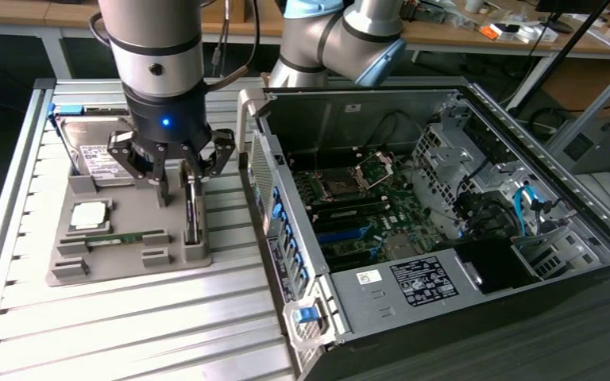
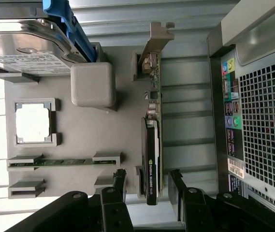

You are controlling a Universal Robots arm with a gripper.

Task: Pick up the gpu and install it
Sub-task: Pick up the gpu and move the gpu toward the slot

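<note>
On the black cooler edge of the gpu (image 2: 151,145): white lettering, NVIDIA QUADRO by the look of it (characters after that too small to read). On the hard drive (image 2: 26,48): a white label, print illegible. On the open computer case (image 1: 443,222): a white sticker and a black label along the lower frame, text likewise illegible.

Gripper (image 2: 148,183) partly open, straddling the cooler end of the gpu, one dark finger (image 2: 120,186) on each side. Clear gaps between fingers and card. Holds nothing and touches nothing, as far as visible.

Gpu standing on its long edge in a slot of the gray tray (image 2: 79,130), on the side nearest the computer case. Thin dark-green board, black cooler on one face at the gripper end, silver metal bracket at the far end. In the same tray, well apart from the card: a square processor chip (image 2: 32,123) lying flat and a narrow green memory stick (image 2: 55,163) standing on its long edge. Tray resting on a slatted metal table (image 1: 125,333), at the exterior view's left of the case.
</note>
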